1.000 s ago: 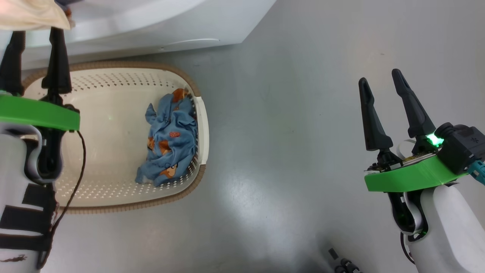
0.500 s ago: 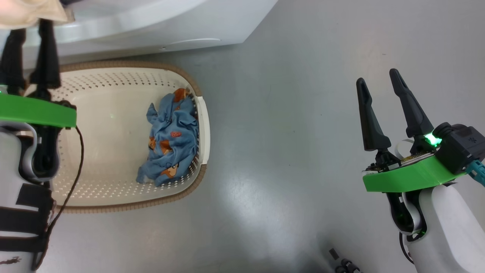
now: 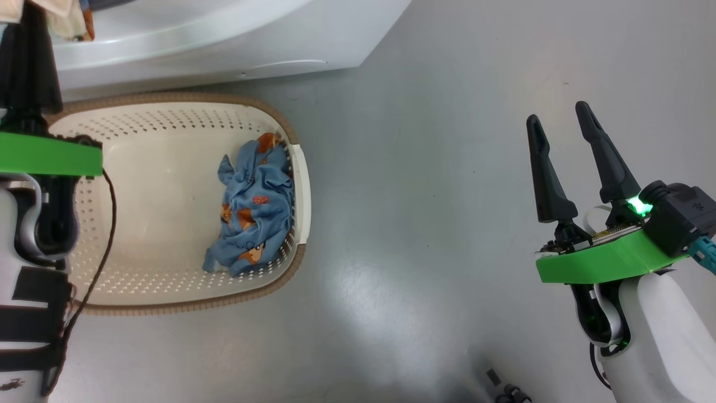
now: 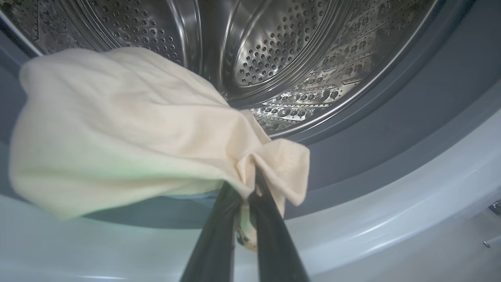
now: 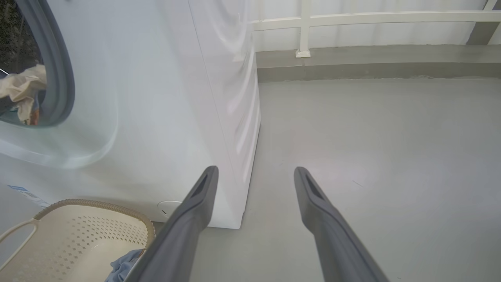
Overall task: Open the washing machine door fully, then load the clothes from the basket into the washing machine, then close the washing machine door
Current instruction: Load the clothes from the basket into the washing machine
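Left pincer (image 4: 247, 184): fingers pressed together, pinching a fold of a cream soft garment (image 4: 117, 129) that hangs across the grey-blue rubber ring (image 4: 391, 129).
Right pincer (image 3: 558, 113): fingers spread wide, holding nothing, above the grey floor (image 3: 419, 168).
Cream perforated plastic basket (image 3: 168, 120), brown rim: on the floor just before the machine, with a light blue garment with orange prints (image 3: 257, 207) against its right wall.
White front-loading washing machine (image 5: 156, 98): steel perforated drum (image 4: 274, 47) beyond the ring.

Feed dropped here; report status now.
Left gripper shut on cream garment at drum mouth. Right gripper open. Blue garment in basket. Nothing in the way.
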